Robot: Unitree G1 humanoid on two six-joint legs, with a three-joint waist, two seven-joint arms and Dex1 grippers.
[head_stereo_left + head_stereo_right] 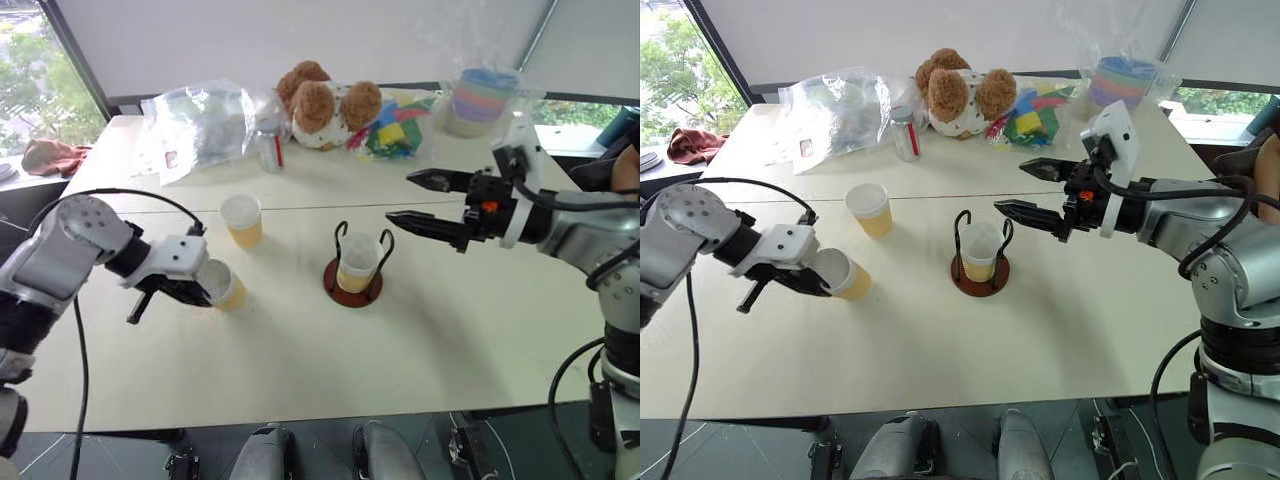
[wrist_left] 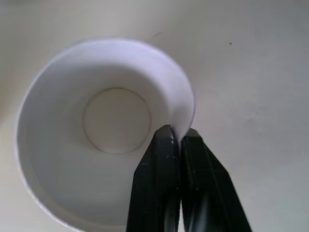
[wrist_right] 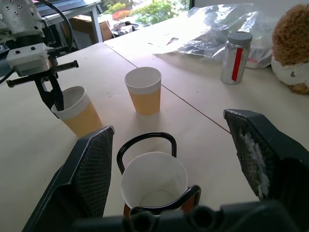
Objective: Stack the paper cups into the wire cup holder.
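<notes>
The left claw (image 1: 195,290) had pinched shut on the rim of a paper cup (image 1: 228,287) near the bench's (image 1: 420,350) left edge. Light, thin-walled, crushable; the rim suited gripping. The right claw (image 1: 418,200) hung open and empty above the cup holder (image 1: 357,265).

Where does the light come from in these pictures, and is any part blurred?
Left eye view: daylight enters through the window at the upper left. Left wrist view: the near black fingers, pinching the paper cup rim, look soft. Right wrist view: the near fingers are fairly sharp; the cups stay sharp.
</notes>
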